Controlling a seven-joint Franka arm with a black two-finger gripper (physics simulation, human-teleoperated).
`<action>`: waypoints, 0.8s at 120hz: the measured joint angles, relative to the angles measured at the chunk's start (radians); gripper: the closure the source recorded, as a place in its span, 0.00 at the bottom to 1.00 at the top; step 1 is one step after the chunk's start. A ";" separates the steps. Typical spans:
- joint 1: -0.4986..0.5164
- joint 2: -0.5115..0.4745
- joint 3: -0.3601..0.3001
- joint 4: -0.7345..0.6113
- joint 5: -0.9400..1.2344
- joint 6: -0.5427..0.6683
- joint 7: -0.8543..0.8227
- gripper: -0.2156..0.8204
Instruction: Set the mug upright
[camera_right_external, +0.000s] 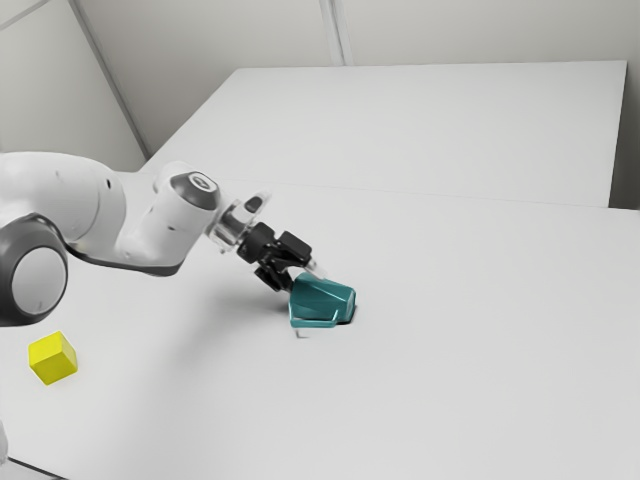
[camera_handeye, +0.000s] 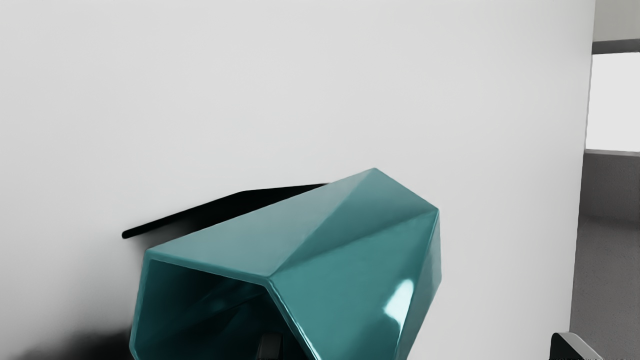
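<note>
Glossy teal mug (camera_handeye: 350, 270), smooth matt white table (camera_right_external: 480, 380)

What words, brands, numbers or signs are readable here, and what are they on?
No text is readable.
White robot arm: a small mark on its dark-rimmed round cap, too small to read.
Teal faceted mug: none on the sides showing.
Yellow cube: none on the faces showing.

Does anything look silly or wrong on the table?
Yes, the mug! It's lying on its side, with its open mouth facing the gripper. That's odd because mugs usually stand up. I can't see any spill or crack, and the yellow cube looks fine.
</note>
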 joint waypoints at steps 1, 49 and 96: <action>-0.001 0.000 0.000 0.000 -0.001 0.001 0.001 0.25; -0.004 -0.001 0.000 -0.001 -0.019 0.013 0.034 0.82; -0.018 -0.020 -0.008 0.002 -0.047 0.017 0.042 0.94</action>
